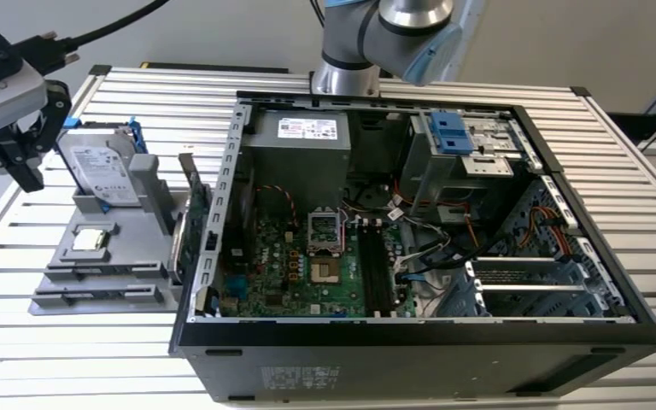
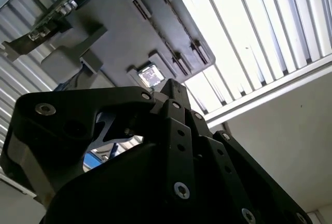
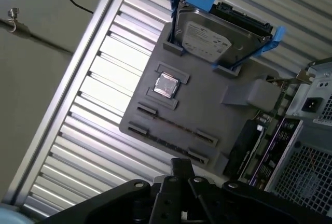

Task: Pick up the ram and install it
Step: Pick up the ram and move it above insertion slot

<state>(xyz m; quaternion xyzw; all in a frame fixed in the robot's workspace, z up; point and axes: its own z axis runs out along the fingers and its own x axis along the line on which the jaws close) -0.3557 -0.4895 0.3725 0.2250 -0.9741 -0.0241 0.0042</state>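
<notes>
Exterior view: the ram (image 1: pixel 366 266) appears to be the long dark strip seated upright in the memory slots of the motherboard (image 1: pixel 294 273), at 3 o'clock of the processor socket (image 1: pixel 324 229). Whether it is fully latched I cannot tell. The board lies inside the open computer case (image 1: pixel 419 335), which rests on the ribbed metal table (image 1: pixel 66 359).

At 9 o'clock of the case stands a gray parts holder (image 1: pixel 134 256). A green card (image 1: pixel 197 213) stands on edge between the two. A small processor chip (image 1: pixel 92 240) lies flat on the holder, and a hard drive (image 1: pixel 102 171) in a blue frame leans at its 12 o'clock end.

The gripper (image 1: pixel 3 171) hangs at 9 o'clock of the hard drive, well apart from the ram. Its claw points down over the table with the jaws shut and nothing between them. In the first wrist view the holder's two long slots (image 3: pixel 171 133) lie near the chip (image 3: pixel 167 85).
</notes>
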